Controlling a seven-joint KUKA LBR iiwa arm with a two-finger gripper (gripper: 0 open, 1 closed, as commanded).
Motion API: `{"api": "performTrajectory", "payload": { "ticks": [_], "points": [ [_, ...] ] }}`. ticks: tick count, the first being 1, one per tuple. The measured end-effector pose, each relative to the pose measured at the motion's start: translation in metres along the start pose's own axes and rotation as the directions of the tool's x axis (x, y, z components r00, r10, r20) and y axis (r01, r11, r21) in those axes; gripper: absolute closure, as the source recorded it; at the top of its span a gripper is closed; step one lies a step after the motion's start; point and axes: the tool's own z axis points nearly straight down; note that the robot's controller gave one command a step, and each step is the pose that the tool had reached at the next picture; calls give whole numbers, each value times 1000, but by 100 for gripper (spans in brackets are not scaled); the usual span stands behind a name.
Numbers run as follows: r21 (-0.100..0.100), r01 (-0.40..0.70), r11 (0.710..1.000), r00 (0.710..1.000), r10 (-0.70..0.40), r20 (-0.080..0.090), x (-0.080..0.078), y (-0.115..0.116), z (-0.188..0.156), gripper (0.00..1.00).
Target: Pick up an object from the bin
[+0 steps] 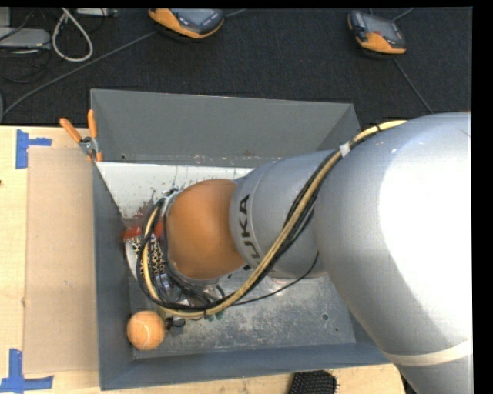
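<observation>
Beyond the far wall of the bin [223,127] lies a dark mat [254,65]. On it, past the bin's far left corner, a pale cable [73,42] lies in a loop. An orange-and-dark device [187,19] sits beyond the middle of the bin's far wall, and a second device [376,32] like it beyond the far right corner. Just outside the bin's near wall, toward the right, lies a black brush [312,382].

One orange ball [145,330], near left corner; one red thing [132,230], left, mostly hidden; perhaps one spotted thing [155,260] beside it.
</observation>
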Motion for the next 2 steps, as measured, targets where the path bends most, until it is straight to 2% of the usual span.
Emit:
{"api": "performTrajectory", "payload": {
  "ticks": [1, 2],
  "points": [
    [3, 32, 999, 999, -32, -3, -2, 7, 0, 100],
    [0, 47, 999, 999, -47, 0, -12, 0, 0, 100]
  ]
}}
